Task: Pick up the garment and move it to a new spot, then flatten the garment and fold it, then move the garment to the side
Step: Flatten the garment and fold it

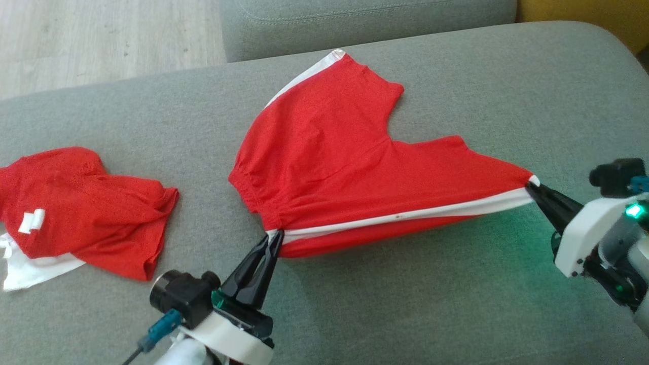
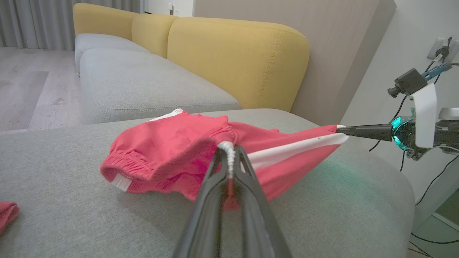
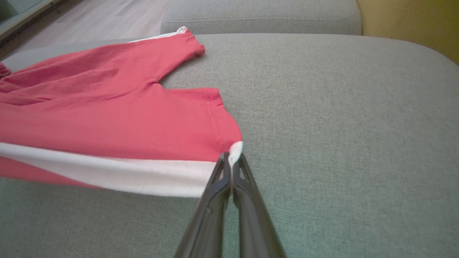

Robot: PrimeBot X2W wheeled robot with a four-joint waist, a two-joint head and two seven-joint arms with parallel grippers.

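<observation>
Bottom centre, left jaws clamp the shorts (image 1: 329,152) at the waistband; at the right edge, right jaws pinch their leg hem.

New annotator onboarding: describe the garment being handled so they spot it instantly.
On the grey sofa cushion, look mid-seat: red shorts spread out, their white side stripe stretched between the left fingers and right fingers. The other red garment, at the robot's left, lies crumpled with nothing holding it.

Tapered black fingers (image 1: 251,268) are set in white housings (image 1: 583,238); a black camera (image 1: 177,296), blue plug (image 1: 159,329) and green light (image 1: 634,210) are attached.
</observation>
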